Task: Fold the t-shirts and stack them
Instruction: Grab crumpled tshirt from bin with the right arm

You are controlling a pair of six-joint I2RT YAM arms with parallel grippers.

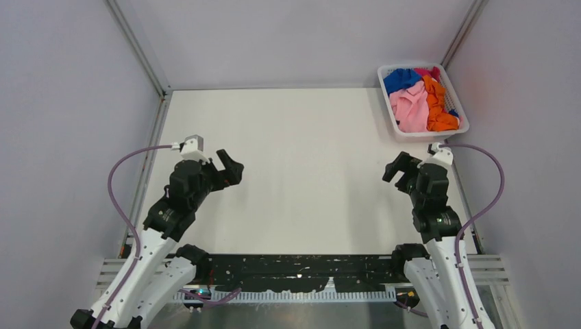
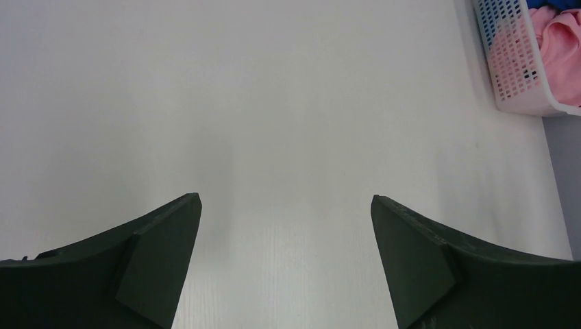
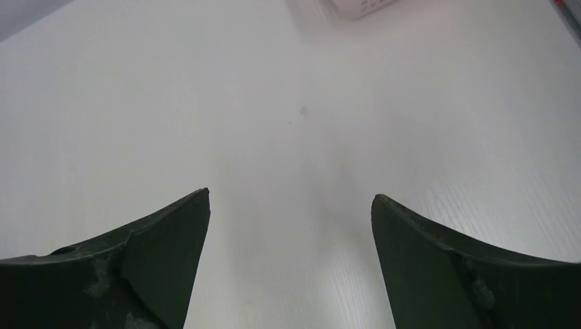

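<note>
Snagging more than one garment is the main hazard, judging from the top view: the t-shirts (image 1: 415,103) lie crumpled together in the white slotted basket (image 1: 433,135) at the far right corner of the table (image 1: 301,137). A light pink shirt (image 1: 410,110) sits in the middle, an orange shirt (image 1: 436,106) is twisted beside it on the right, a royal blue shirt (image 1: 401,79) fills the far end, and a sliver of hot pink shirt (image 1: 429,71) shows next to that. A pinch into the pile could lift two at once, or drag the basket along if cloth catches in its slots. None is out on the table, so no fold or stack has begun. The left gripper (image 1: 231,168) and the right gripper (image 1: 401,166) hover over bare table with nothing in them, the right one nearer the basket, the left well apart from it. From the left wrist, that claw's fingers (image 2: 157,260) stand spread wide with only white table between them. The basket sits at the upper right, pink cloth showing over its rim and through its slotted wall. From the right wrist, the fingers (image 3: 164,253) are likewise parted wide and empty. Only a corner of the basket shows at the top edge, and its contents cannot be told here. A reach by the left arm across to that corner might also crowd the right arm.
</note>
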